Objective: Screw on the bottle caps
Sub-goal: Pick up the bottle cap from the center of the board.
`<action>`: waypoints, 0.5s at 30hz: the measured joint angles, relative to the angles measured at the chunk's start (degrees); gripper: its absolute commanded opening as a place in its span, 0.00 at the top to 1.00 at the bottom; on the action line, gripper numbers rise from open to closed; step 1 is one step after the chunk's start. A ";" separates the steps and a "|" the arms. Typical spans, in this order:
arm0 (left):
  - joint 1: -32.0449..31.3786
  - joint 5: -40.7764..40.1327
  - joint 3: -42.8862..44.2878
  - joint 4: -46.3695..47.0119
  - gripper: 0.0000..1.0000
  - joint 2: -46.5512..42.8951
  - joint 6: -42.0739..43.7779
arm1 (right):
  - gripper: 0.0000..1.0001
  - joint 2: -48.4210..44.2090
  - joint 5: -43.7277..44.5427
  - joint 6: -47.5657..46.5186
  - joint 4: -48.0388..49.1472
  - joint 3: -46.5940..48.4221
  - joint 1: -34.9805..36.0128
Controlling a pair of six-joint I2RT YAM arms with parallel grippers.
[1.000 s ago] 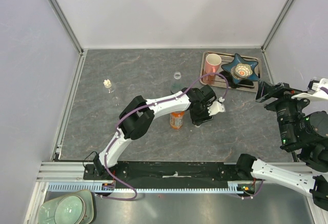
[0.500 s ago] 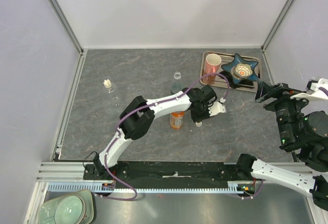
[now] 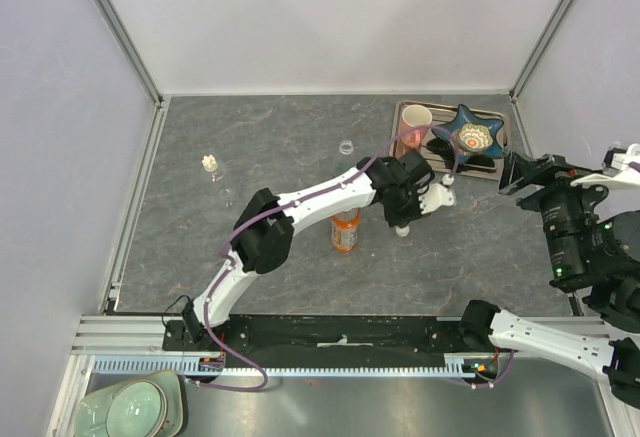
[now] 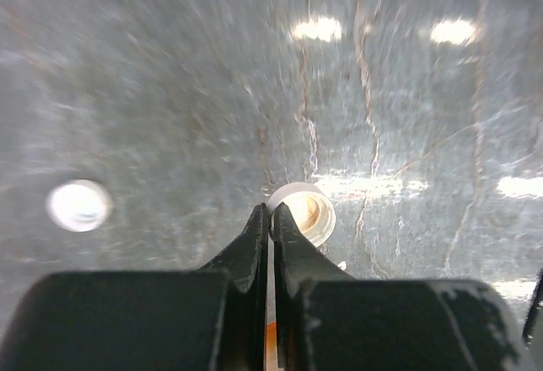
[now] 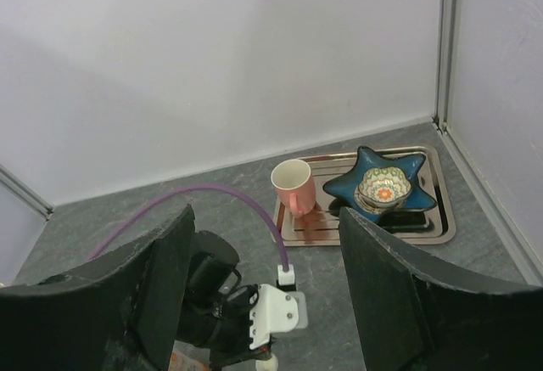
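Left wrist: cap rim pinched at left pincer tips

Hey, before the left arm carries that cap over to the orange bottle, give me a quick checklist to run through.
1. Left end effector shut on the small white round plastic screw cap: ok, but it pinches only one edge of the rim.
2. Cap's open side facing down: not ok, it looks open side up.
3. Small plastic bottle of orange drink with orange label standing upright: ok.
4. Bottle's neck bare: cannot tell.
5. Right end effector open, empty and well clear of the bottle: ok.
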 measured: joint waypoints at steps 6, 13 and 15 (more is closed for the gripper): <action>-0.04 1.97 8.17 0.52 0.98 -8.83 -1.46 | 0.16 0.22 -2.99 -3.93 3.15 4.22 0.00; 4.96 12.85 9.16 8.02 0.98 -30.95 -10.21 | 0.02 2.58 -13.68 -12.37 7.56 9.77 0.00; 9.94 17.27 5.92 12.79 0.98 -38.38 -14.82 | 0.02 5.66 -18.58 -14.43 8.28 12.37 -0.04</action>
